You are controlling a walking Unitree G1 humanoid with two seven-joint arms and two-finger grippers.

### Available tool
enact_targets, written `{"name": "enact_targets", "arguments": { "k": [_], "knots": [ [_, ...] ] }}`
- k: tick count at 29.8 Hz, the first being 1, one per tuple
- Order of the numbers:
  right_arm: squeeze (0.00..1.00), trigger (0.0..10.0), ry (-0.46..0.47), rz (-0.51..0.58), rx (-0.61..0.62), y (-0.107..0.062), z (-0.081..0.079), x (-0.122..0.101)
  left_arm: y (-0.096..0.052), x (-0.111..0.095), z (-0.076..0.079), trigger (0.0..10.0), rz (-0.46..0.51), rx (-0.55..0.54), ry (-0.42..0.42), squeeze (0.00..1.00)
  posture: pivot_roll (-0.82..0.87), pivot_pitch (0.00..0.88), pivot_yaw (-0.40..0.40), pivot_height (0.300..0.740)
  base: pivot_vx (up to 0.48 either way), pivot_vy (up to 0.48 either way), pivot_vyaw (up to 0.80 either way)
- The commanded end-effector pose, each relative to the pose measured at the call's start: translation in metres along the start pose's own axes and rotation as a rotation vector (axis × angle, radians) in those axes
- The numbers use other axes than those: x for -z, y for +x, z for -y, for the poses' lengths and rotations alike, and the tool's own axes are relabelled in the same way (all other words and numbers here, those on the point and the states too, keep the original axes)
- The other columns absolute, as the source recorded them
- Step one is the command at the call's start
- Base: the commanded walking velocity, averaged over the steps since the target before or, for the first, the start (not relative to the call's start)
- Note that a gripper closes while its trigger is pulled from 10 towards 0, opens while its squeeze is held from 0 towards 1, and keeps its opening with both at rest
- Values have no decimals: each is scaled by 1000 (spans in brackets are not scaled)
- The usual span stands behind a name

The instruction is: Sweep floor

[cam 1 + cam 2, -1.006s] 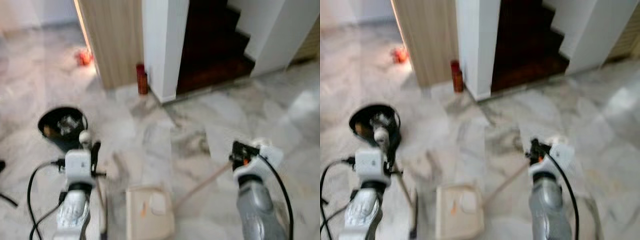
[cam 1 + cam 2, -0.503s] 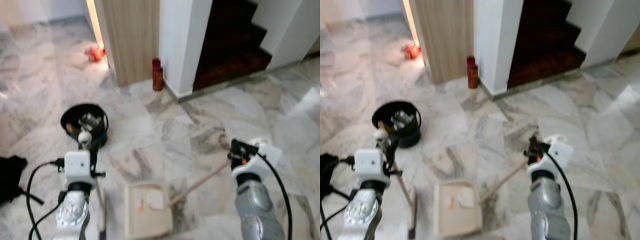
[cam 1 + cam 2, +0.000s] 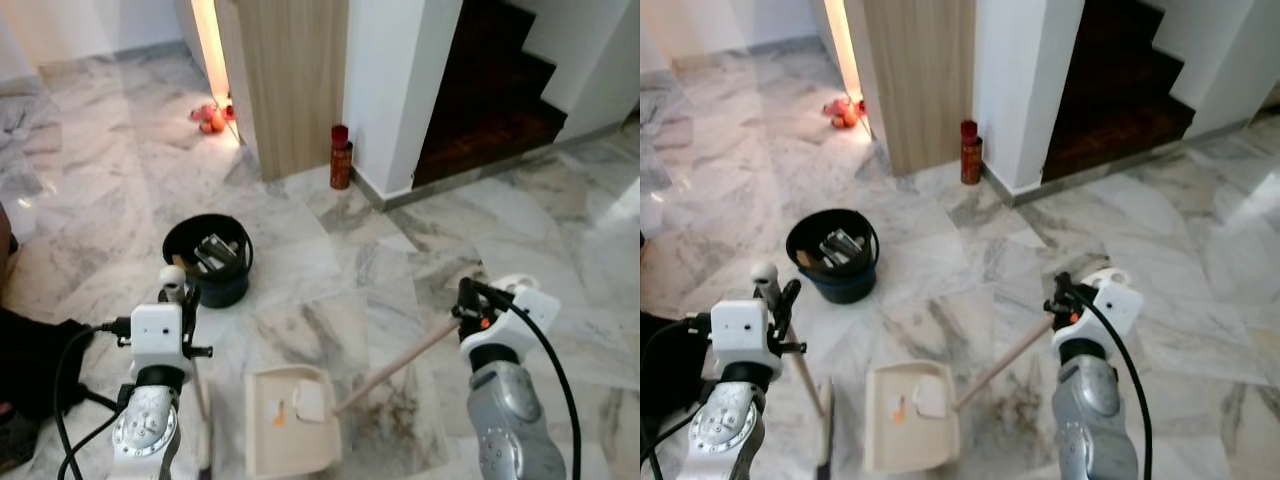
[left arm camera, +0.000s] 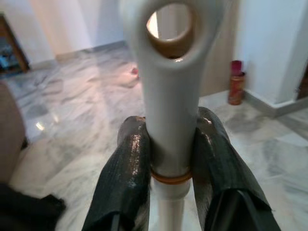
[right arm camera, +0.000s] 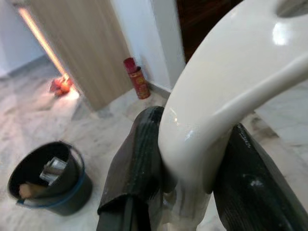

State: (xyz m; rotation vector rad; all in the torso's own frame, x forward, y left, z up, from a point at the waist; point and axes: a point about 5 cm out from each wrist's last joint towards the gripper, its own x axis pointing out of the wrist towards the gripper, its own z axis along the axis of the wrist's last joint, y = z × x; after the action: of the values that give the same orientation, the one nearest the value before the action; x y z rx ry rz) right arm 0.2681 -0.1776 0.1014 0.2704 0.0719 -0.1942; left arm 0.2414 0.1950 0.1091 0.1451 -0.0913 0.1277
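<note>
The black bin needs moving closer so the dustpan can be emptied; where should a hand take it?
Grip the black bin by its upper rim on the near side, coming from above: it stands upright and open-topped, and scraps fill the middle.

Grey-veined white marble floor point(image 3: 330, 300), cream dustpan point(image 3: 290, 420), dark blue bucket point(image 3: 210, 262), red canister point(image 3: 340, 157).
</note>
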Motion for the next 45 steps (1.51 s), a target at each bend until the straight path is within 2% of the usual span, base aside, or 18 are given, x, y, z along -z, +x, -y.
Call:
{"name": "enact_targets", "arguments": {
  "k": [1, 6, 14, 26, 45],
  "knots": [
    [0, 10000, 36, 50, -33, 2, -8, -10, 3, -10, 0, 10000, 52, 5, 7, 0, 61, 58, 12, 740, 0, 472, 0],
    [0, 10000, 38, 52, -40, 3, -9, -11, 4, -11, 1, 10000, 56, 2, 8, 0, 65, 65, 5, 740, 0, 434, 0],
    [0, 10000, 21, 69, -59, 4, -13, -13, 3, -9, 5, 10000, 45, 30, 13, 0, 68, 73, 5, 740, 0, 0, 0],
    [0, 10000, 33, 73, -72, 3, -14, -14, 3, -8, 6, 10000, 34, 43, 8, 0, 71, 83, 4, 740, 0, 0, 739],
    [0, 10000, 45, 64, -75, 4, -15, -14, 1, -5, 10, 10000, 3, 66, -4, 0, 74, 104, 1, 740, 0, 0, 0]
  ]
}}
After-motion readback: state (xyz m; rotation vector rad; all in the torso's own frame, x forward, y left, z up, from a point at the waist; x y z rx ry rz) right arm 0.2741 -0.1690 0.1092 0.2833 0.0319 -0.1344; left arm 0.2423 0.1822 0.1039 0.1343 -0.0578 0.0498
